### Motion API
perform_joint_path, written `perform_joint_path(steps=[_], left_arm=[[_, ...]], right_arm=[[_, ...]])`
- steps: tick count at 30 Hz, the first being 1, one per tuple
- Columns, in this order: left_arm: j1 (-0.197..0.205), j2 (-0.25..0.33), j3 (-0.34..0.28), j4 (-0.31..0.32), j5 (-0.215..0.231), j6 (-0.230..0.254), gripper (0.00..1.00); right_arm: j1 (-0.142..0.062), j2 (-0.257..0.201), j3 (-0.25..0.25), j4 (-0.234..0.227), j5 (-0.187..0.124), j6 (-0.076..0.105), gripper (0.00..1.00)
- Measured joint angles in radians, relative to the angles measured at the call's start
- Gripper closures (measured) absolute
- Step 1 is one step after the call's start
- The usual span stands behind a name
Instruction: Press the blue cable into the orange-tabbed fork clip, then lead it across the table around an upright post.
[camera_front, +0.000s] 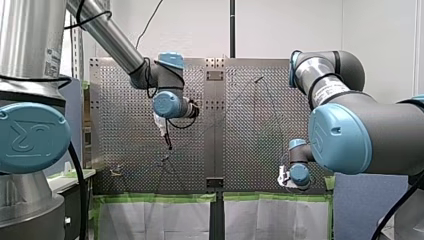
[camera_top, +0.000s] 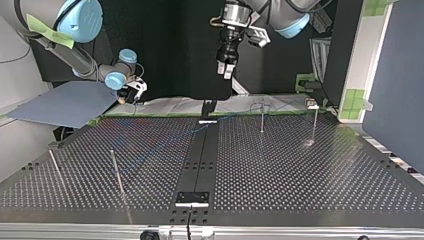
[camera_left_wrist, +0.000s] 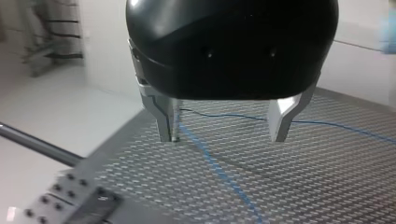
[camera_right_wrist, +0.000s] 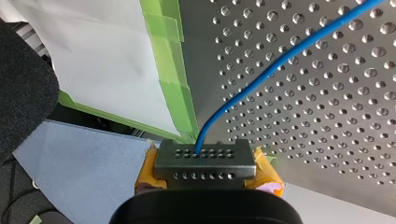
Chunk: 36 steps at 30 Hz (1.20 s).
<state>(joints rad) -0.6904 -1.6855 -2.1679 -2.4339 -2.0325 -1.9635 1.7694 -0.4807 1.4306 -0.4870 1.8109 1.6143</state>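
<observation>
Right wrist view: my right arm's jaws, with yellow pads (camera_right_wrist: 266, 170), are closed on the thin blue cable (camera_right_wrist: 280, 64), which runs out from them across the perforated metal worktop (camera_right_wrist: 327, 116). Top view: my right arm (camera_top: 75, 60) reaches low to the worktop's far edge at the view's left. My left arm (camera_top: 272, 12) points straight down above the far edge near the middle. Left wrist view: my left arm's jaws, with metal fingers (camera_left_wrist: 166, 116), stand wide apart and hold nothing; the cable lies below them.
</observation>
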Motion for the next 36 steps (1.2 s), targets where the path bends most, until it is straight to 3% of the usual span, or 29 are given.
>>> perform_joint_path(steps=[8, 14, 19, 28, 36], left_arm=[[-0.003, -0.076, -0.076, 0.075, 0.032, 0.021, 0.0], [-0.003, -0.12, -0.128, 0.127, 0.047, 0.061, 0.0], [-0.002, -0.127, -0.168, 0.167, 0.062, 0.085, 0.0], [0.001, -0.128, -0.252, 0.253, 0.129, 0.099, 0.0], [0.001, -0.128, -0.266, 0.29, 0.14, 0.1, 0.0]], right_arm=[[-0.01, -0.003, 0.0, -0.005, -0.002, 0.0, 1.0], [-0.02, -0.004, -0.002, -0.019, -0.022, 0.0, 1.0], [-0.022, -0.004, -0.005, -0.022, -0.035, 0.0, 1.0], [-0.021, -0.004, -0.006, -0.023, -0.044, -0.002, 1.0], [-0.02, -0.004, -0.006, -0.023, -0.046, -0.004, 1.0]])
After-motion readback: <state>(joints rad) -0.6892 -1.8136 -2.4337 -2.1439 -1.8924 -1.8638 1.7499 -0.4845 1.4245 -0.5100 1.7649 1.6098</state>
